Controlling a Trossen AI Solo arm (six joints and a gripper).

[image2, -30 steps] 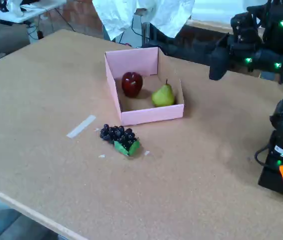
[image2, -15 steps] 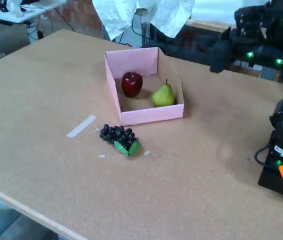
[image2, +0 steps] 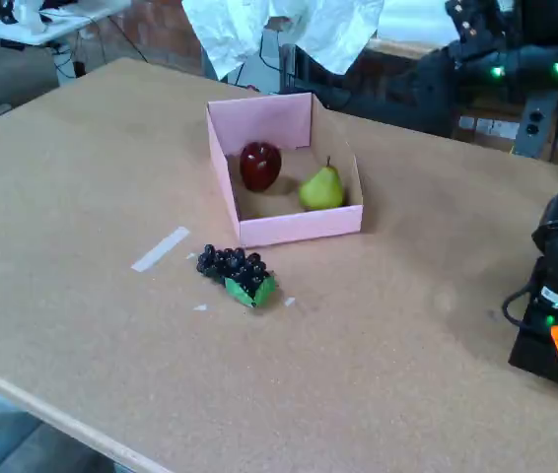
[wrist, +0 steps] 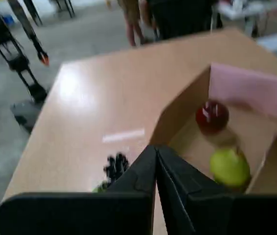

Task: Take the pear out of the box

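Pear sits upright inside the pink box, right of the dark red apple in the fixed view, near the front wall. Left of the box on the table: a tape strip, then the grape bunch, both outside it. Your gripper hangs high at far right, well apart from the box; in the wrist view its fingers are pressed together. Judged step: approach, nothing grasped. Next you need to spread the fingers, centre over the pear and descend clear of the apple and walls.
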